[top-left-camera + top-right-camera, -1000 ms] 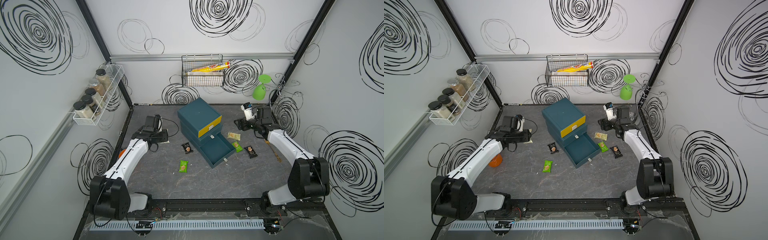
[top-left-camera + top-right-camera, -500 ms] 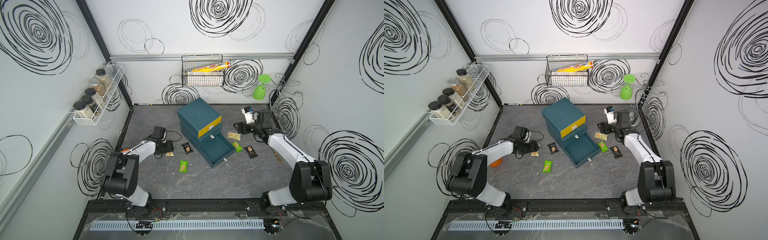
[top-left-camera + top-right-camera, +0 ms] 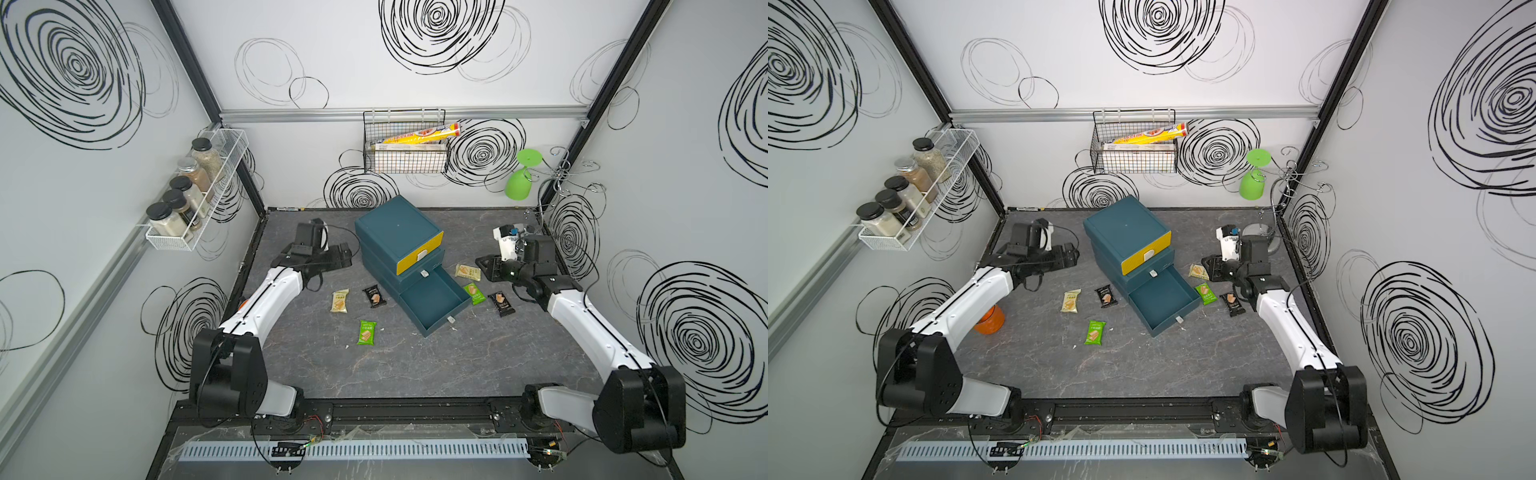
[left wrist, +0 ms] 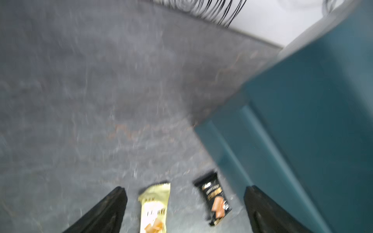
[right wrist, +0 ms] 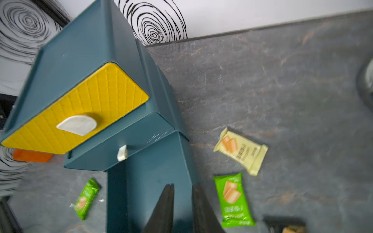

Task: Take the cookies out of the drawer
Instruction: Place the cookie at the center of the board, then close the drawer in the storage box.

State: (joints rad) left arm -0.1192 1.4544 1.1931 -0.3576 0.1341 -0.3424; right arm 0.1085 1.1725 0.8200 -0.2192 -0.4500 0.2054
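Observation:
The teal drawer unit [image 3: 398,239] stands mid-table with its bottom drawer [image 3: 432,301] pulled out and bare inside. Cookies lie on the table on both sides. To its left are a cream packet [image 3: 340,301], a black one [image 3: 375,296] and a green one [image 3: 366,332]. On its right are a cream packet [image 3: 468,272], a green one [image 3: 474,293] and a black one [image 3: 501,304]. My left gripper [image 3: 345,253] hangs open and empty, above the left cream packet [image 4: 154,207]. My right gripper [image 5: 182,189] is nearly shut on nothing, just right of the drawer unit.
An orange object [image 3: 990,320] sits under the left arm. A spice rack [image 3: 195,195] hangs on the left wall and a wire basket [image 3: 405,151] on the back wall. A green cup [image 3: 521,183] hangs on a wire stand at the back right corner.
A cream packet now lies left of the drawer unit where none lay a second ago. The left arm dipped there, opened and pulled back. The right gripper has nearly shut.

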